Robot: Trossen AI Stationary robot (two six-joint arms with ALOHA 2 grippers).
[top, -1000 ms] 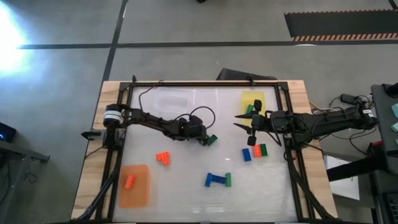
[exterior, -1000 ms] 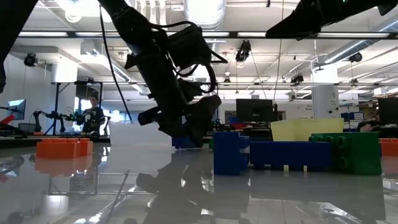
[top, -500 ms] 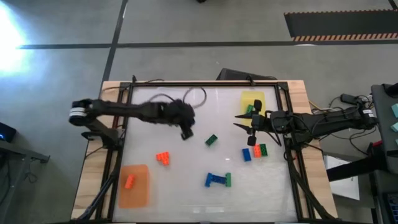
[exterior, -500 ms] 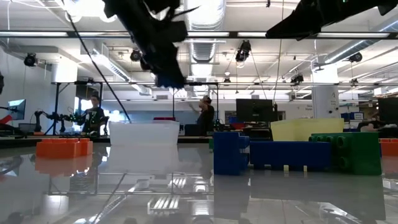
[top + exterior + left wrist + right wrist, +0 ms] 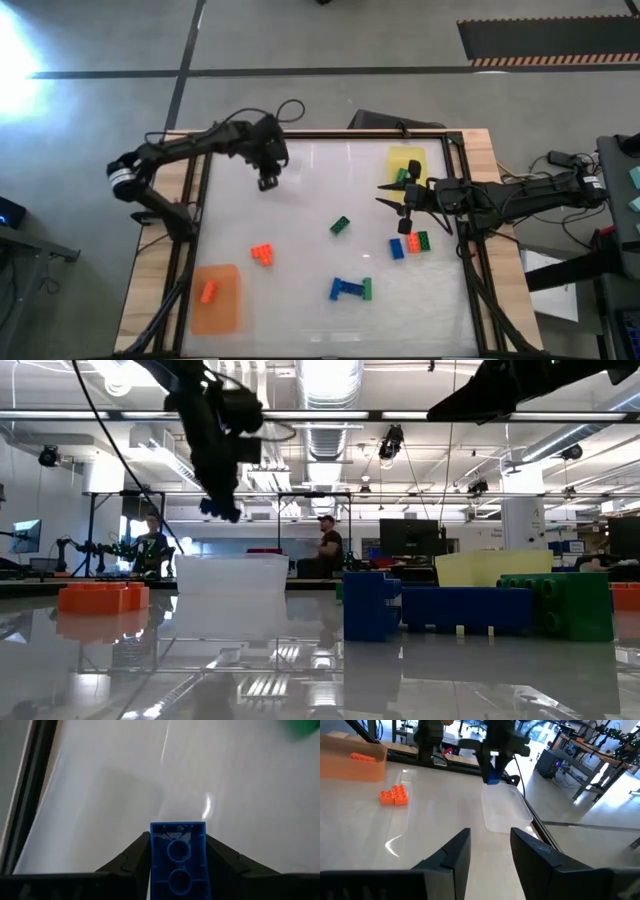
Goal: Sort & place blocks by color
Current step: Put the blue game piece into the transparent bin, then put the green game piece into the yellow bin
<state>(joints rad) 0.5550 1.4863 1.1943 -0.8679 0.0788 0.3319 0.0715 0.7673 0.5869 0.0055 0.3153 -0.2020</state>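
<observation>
My left gripper (image 5: pixel 268 183) hangs above the clear bin (image 5: pixel 280 162) at the table's far left, shut on a blue brick (image 5: pixel 177 857) that also shows in the right wrist view (image 5: pixel 493 776). On the table lie a green brick (image 5: pixel 340 225), an orange pair (image 5: pixel 263 254), a joined blue-and-green piece (image 5: pixel 350 289) and a blue, orange and green cluster (image 5: pixel 410 243). An orange brick (image 5: pixel 209 291) rests in the orange bin (image 5: pixel 225 310). My right gripper (image 5: pixel 385 195) waits open by the yellow bin (image 5: pixel 410 158), well above the table. My left gripper pinches the blue brick by its two long sides (image 5: pixel 152 855) between its two fingers. The fingers slant steeply down from above and lie along the brick. The brick's hollow underside faces the wrist camera, and the brick hangs clear of the bin and table.
A green brick (image 5: pixel 401 175) sits in the yellow bin. A black frame (image 5: pixel 330 133) runs around the glossy white table. People stand in the room beyond the far edge. Bare table lies between the clear bin and the green brick.
My left gripper has risen from beside the green brick at mid-table and swung toward the far left edge, rolling its wrist, and now hangs over the clear bin with the blue brick between its fingers. The green brick has stayed where it was.
</observation>
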